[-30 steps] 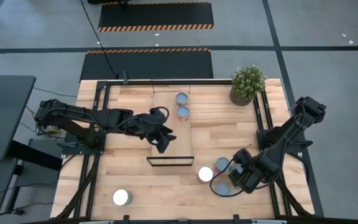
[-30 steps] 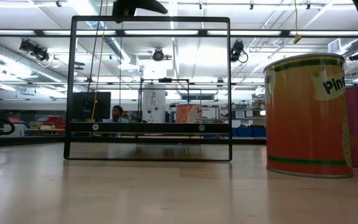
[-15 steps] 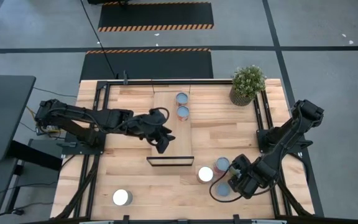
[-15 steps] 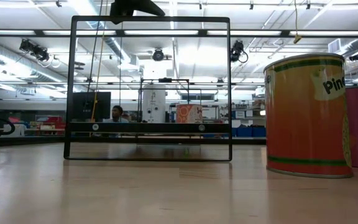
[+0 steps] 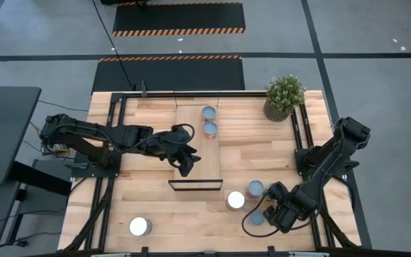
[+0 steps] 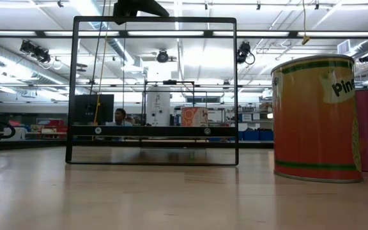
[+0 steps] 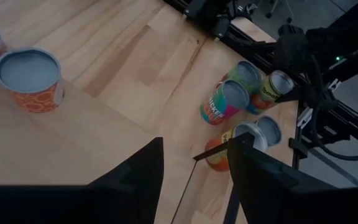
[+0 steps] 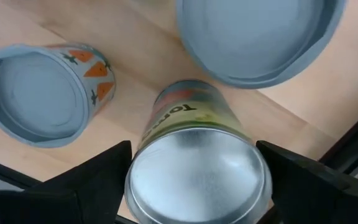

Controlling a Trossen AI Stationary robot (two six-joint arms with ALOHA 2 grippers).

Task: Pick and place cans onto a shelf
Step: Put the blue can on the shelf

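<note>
The shelf [image 5: 198,146] lies mid-table, and two cans [image 5: 208,113] [image 5: 210,128] stand on its far end. More cans stand at the near right [image 5: 235,200] [image 5: 255,188] and one at the near left [image 5: 140,226]. My right gripper [image 5: 277,214] points down, open, over a silver-topped can [image 8: 197,177]. Its fingers [image 8: 92,183] flank that can; I see no touch. My left gripper [image 5: 186,165] hangs open over the shelf's left edge, with nothing between its fingers [image 7: 135,180].
A potted plant [image 5: 285,96] stands at the far right corner. A carrot-printed can [image 8: 42,93] and a wide can top [image 8: 260,37] crowd the flanked can. In the low view an orange can [image 6: 315,118] stands right of the shelf's black wire frame [image 6: 152,89].
My right gripper has moved toward the table's near edge and sunk, coming down over the silver-topped can at the near right. Its fingers have stayed apart. The cans have not moved.
</note>
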